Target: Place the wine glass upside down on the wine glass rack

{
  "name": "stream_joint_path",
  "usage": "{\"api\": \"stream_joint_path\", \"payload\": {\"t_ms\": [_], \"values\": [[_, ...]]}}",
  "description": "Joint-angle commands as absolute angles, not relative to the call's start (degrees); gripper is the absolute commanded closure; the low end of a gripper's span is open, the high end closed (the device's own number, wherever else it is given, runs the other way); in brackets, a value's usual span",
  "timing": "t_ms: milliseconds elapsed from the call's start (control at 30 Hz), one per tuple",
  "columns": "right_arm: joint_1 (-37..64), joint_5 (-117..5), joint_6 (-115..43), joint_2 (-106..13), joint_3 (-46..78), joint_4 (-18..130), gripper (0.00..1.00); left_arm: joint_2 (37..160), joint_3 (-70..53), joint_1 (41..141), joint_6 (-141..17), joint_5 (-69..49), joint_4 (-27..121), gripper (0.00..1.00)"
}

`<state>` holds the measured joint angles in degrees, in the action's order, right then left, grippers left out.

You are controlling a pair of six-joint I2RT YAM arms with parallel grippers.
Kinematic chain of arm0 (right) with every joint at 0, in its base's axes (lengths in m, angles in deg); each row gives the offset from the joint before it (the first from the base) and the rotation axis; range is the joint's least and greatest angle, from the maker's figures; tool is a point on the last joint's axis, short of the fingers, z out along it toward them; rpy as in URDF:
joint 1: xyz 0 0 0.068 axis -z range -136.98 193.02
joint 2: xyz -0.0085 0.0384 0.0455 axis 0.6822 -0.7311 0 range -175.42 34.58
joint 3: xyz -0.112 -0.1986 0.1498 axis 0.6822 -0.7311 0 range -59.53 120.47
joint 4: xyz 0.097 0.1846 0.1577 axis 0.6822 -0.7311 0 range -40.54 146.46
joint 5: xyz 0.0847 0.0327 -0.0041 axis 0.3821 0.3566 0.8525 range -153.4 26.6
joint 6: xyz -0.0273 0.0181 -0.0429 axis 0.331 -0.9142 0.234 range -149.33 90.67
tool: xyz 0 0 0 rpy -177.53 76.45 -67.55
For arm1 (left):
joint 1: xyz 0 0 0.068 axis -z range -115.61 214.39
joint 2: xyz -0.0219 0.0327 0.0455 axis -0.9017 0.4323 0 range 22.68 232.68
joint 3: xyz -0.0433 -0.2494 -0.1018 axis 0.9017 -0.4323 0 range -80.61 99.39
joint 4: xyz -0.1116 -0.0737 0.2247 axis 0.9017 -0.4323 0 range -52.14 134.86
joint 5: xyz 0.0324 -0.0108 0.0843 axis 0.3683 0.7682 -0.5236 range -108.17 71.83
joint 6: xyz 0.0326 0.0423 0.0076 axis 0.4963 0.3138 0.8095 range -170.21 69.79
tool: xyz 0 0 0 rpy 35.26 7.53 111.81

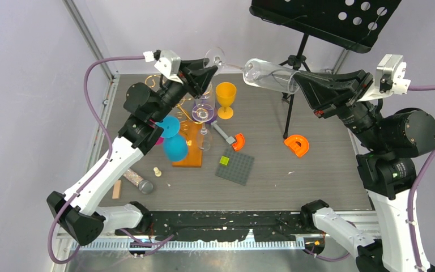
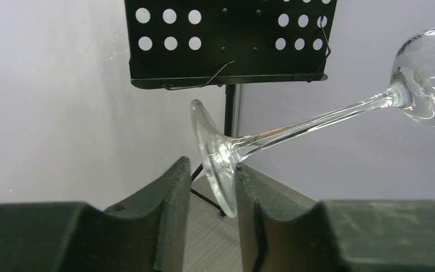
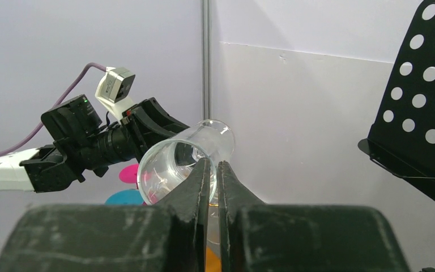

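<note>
Mid-task, handover stage by my read. The wine glass [image 1: 263,73] is in the air between both arms, over the far part of the table and behind the wine glass rack [image 1: 188,158]. It is not on the rack and touches no scroll arm.

My right gripper [image 1: 297,85] is clamped on the bowl wall at the rim, one finger inside and one outside, with the jaws almost together. My left gripper [image 1: 208,67] has the foot [image 2: 215,153] between its fingers. The jaws are partly apart: the disc touches one finger and I see a sliver of gap at the other. I call that no firm grip yet.

Orientation: the long axis is roughly horizontal, running left-right across the top view. The foot points to my left arm and the open mouth to my right arm. In the left wrist view the stem [image 2: 317,119] rises slightly toward the bowl. So the glass is on its side, neither upright nor inverted.

Done: the glass is lifted and presented for transfer. Left, as I judge it:
- secure the foot
- release the rim
- turn the bowl down
- slide the stem into a free scroll so the foot hangs on the wire

Some rack arms already hold glasses, including a blue one [image 1: 169,126], so slot choice matters.
</note>
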<state>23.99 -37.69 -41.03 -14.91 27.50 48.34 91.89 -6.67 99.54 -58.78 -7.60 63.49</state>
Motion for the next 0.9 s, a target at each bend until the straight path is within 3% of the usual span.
{"api": "stream_joint_path", "payload": {"t_ms": [0,100,167,600,867], "values": [[23.8,-35.3,-43.3,-14.0,27.3,55.9,0.95,92.1,-4.3,99.7,-58.8,-6.7,68.2,0.73],[23.8,-34.1,-43.3,-13.9,26.6,56.1,0.95,91.7,-5.1,99.7,-58.9,-6.3,69.5,0.94],[23.8,-33.3,-43.1,-13.8,26.1,56.1,0.95,91.2,-5.6,99.7,-58.8,-6.3,70.4,1.00],[23.8,-28.9,-38.3,-9.9,19.0,61.8,0.94,89.3,-6.6,99.6,-57.0,-2.2,71.9,1.00],[23.8,-28.9,-33.4,-8.7,17.9,57.3,0.73,86.9,-7.1,99.1,-57.3,-9.2,69.7,1.00]]}}
